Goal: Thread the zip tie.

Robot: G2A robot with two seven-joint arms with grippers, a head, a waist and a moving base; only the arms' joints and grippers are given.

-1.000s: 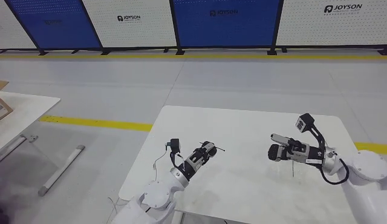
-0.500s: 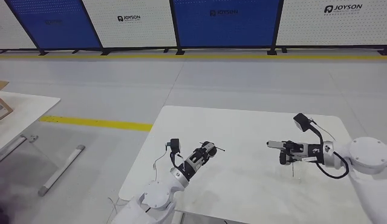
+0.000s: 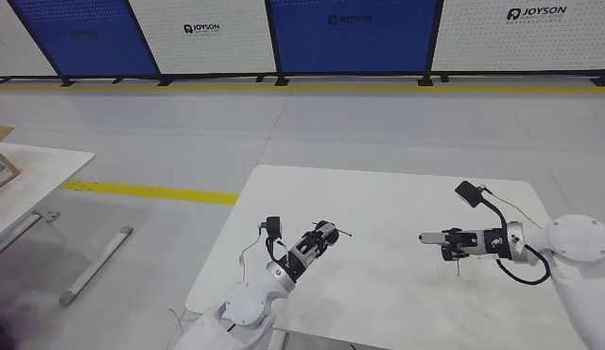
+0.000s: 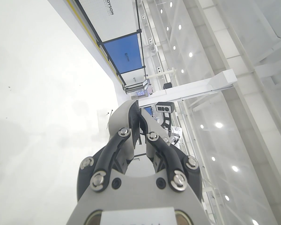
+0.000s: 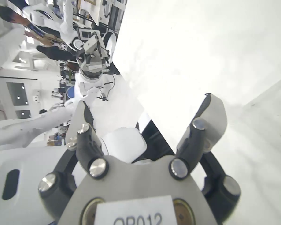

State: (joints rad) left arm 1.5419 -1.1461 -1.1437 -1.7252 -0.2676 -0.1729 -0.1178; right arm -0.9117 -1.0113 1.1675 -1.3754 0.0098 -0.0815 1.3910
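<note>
Tabletop (image 3: 378, 199): zip tie (image 3: 458, 268) near right claw (image 3: 425, 238)

You look down from above onto the flat white rectangular table (image 3: 378, 199), and both tilted wrist cameras share it close up.

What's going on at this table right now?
The robot's left end effector is shut on a thin black zip tie that pokes out past its tip. Its right end effector is open and empty, held above the white table opposite the left. Another thin strip lies on the table beneath that arm. Nothing is threaded yet.
</note>
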